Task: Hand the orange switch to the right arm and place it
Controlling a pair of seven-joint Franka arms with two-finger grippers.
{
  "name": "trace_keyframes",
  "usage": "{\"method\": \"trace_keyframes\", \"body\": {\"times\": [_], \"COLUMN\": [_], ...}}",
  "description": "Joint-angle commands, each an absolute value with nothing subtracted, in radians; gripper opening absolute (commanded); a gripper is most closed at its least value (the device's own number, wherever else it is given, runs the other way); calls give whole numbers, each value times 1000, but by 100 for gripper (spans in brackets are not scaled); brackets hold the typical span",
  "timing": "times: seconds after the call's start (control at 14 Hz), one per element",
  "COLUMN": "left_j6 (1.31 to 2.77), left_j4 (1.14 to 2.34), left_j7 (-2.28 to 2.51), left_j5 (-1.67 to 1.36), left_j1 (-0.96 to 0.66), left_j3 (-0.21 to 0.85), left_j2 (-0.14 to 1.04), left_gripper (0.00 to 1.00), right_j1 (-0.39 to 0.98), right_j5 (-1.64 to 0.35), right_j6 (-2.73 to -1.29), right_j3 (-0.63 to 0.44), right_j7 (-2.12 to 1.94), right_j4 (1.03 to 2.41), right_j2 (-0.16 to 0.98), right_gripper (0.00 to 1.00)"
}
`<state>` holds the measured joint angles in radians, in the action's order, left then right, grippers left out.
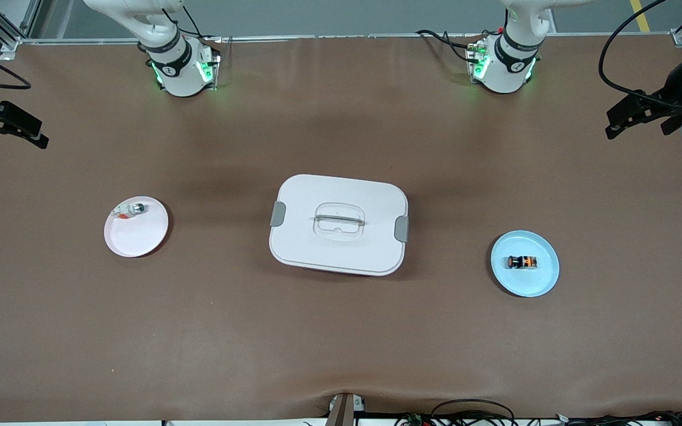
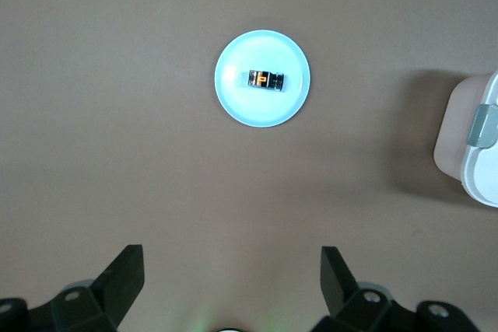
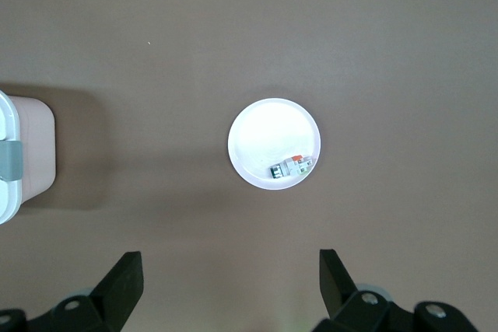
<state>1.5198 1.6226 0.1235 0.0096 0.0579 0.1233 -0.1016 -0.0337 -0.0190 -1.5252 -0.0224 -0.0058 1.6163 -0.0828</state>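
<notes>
orange switch [image 1: 523, 261] lies on side in blue plate [image 1: 545, 283], toward left arm's end of table, untouched. my left gripper [image 1: 643, 115] waits high above that end, fingers spread, empty. my right gripper [image 1: 6, 124] likewise, above other end. nothing begun; next: left drops over plate, pinches switch. white plate [image 1: 140, 236] holds silver part [image 1: 131, 209]. lidded white box [image 1: 338, 225] between plates.

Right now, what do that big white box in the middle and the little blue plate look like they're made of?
The white box looks like moulded plastic with a matte finish: rounded corners, a recessed lid handle, grey clips at both ends. The blue plate seems smooth plastic or melamine, judging by its even pastel colour and soft sheen, though glazed ceramic can't be ruled out. On it lies the orange switch, apparently hard plastic.
</notes>
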Motion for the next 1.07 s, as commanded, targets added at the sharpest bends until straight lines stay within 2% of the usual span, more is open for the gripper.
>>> {"method": "trace_keyframes", "body": {"times": [0.0,0.21,0.57,0.71,1.0], "left_j6": [1500,1500,1502,1523,1662], "left_j4": [1598,1594,1563,1600,1706], "left_j7": [135,132,129,141,146], "left_j5": [2,3,8,8,8], "left_j1": [54,60,60,55,52], "left_j3": [121,121,123,123,126], "left_j2": [-89,-81,20,44,63], "left_gripper": [100,100,100,100,100], "right_j1": [-51,-51,-51,-51,-48], "right_j5": [-21,-20,-18,-18,-3], "right_j6": [-1532,-1532,-1532,-1529,-1520], "right_j3": [-11,-11,-12,-11,-11], "right_j7": [-6,-8,-41,-41,-40], "right_j4": [1634,1632,1632,1631,1594], "right_j2": [-104,-104,-104,-103,-94], "right_gripper": [100,100,100,100,100]}}
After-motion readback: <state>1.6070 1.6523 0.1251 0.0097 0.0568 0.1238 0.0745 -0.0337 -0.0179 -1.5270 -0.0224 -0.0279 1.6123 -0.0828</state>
